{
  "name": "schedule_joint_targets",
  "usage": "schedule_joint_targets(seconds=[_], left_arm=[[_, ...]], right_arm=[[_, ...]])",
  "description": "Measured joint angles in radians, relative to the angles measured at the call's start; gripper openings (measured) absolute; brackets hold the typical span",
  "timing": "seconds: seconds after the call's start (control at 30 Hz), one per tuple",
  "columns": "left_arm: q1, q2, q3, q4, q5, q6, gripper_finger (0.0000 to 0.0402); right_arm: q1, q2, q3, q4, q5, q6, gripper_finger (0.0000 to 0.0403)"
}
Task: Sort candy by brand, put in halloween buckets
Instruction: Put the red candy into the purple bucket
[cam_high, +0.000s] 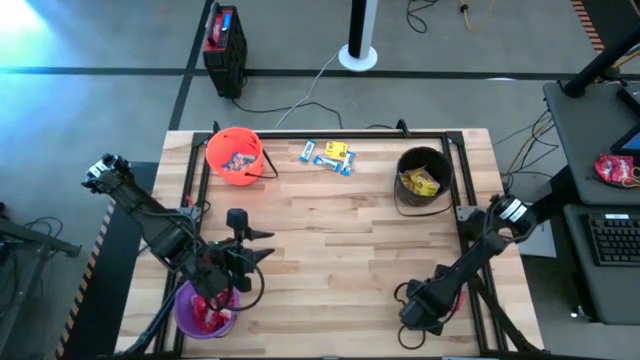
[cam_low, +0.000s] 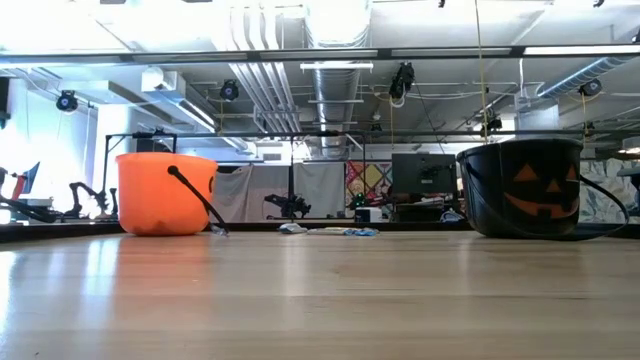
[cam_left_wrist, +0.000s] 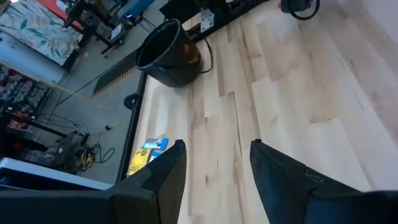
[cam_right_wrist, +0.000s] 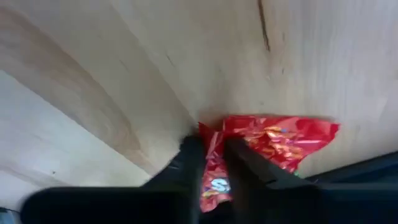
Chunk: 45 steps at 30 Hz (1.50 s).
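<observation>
Right tool (cam_right_wrist: 211, 158) clamped on red candy packet (cam_right_wrist: 273, 146) flat on surface (cam_high: 340, 260), well apart from black bucket (cam_high: 423, 180). Left tool (cam_left_wrist: 214, 165) open, empty, above purple bucket (cam_high: 205, 312), which holds red packets. Blue-and-white and yellow candies (cam_high: 330, 155) left of black bucket.

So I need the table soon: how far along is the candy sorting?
Mostly done. The orange bucket, black bucket and purple bucket each already hold candy. In hand: the right end effector is closed on a red packet at the table's near edge. The left end effector is open and empty above the purple bucket. Left: the blue-and-white and yellow packets between the orange and black buckets.
</observation>
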Motion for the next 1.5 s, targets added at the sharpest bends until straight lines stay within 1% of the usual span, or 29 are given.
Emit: schedule_joint_targets(seconds=[0.07, 0.17, 0.3, 0.43, 0.5, 0.57, 0.63, 0.73, 0.83, 0.9, 0.97, 1.03, 1.1, 1.17, 1.27, 1.37, 1.43, 1.5], left_arm=[[0.0, 0.0, 0.0, 0.002, 0.0, -0.015, 0.0162], [0.0, 0.0, 0.0, 0.003, -0.001, -0.029, 0.0162], [0.0, 0.0, 0.0, 0.009, -0.001, -0.054, 0.0162], [0.0, 0.001, 0.0, 0.035, 0.011, -0.097, 0.0162], [0.0, 0.009, 0.0, 0.057, 0.028, -0.103, 0.0162], [0.0, 0.027, 0.0, 0.074, 0.029, -0.1, 0.0162], [0.001, 0.053, 0.0, 0.075, 0.029, -0.097, 0.0162], [0.005, 0.105, 0.0, 0.078, 0.029, -0.074, 0.0162], [0.005, 0.159, -0.002, 0.121, 0.028, -0.03, 0.0162], [0.006, 0.189, -0.002, 0.168, 0.026, 0.006, 0.0162], [0.008, 0.214, -0.002, 0.202, 0.024, 0.051, 0.0162], [0.015, 0.227, -0.002, 0.233, 0.024, 0.078, 0.0162], [0.028, 0.231, -0.002, 0.257, 0.028, 0.085, 0.0162], [0.039, 0.235, -0.002, 0.278, 0.074, 0.085, 0.0162], [0.053, 0.242, -0.007, 0.316, 0.19, 0.091, 0.0162], [0.062, 0.249, -0.009, 0.313, 0.217, 0.072, 0.0162], [0.069, 0.253, -0.01, 0.314, 0.246, 0.064, 0.0162], [0.077, 0.26, -0.011, 0.33, 0.257, 0.06, 0.0162]], right_arm=[[-0.001, -0.01, -0.002, 0.001, 0.009, -0.03, 0.0021], [-0.005, -0.048, -0.002, 0.004, 0.055, -0.059, 0.0011], [-0.037, -0.141, 0.02, 0.052, 0.183, -0.069, 0.0009], [-0.099, -0.237, 0.029, 0.234, 0.37, -0.158, 0.0008], [-0.144, -0.279, 0.028, 0.382, 0.471, -0.273, 0.0008], [-0.198, -0.303, 0.02, 0.564, 0.517, -0.445, 0.0008], [-0.26, -0.305, 0.017, 0.731, 0.502, -0.616, 0.0008], [-0.355, -0.284, 0.018, 0.946, 0.396, -0.82, 0.0008], [-0.427, -0.253, 0.034, 1.081, 0.296, -0.994, 0.0008], [-0.461, -0.233, 0.058, 1.121, 0.254, -1.092, 0.0008], [-0.49, -0.213, 0.089, 1.129, 0.198, -1.162, 0.0008], [-0.516, -0.18, 0.125, 1.118, 0.119, -1.201, 0.0008], [-0.533, -0.146, 0.164, 1.065, 0.067, -1.238, 0.0008], [-0.541, -0.116, 0.21, 1.005, 0.067, -1.282, 0.0008], [-0.545, -0.081, 0.286, 0.905, 0.067, -1.344, 0.0008], [-0.546, -0.059, 0.353, 0.812, 0.069, -1.393, 0.0008], [-0.546, -0.053, 0.388, 0.802, 0.081, -1.418, 0.0008], [-0.546, -0.055, 0.415, 0.793, 0.119, -1.444, 0.0008]])
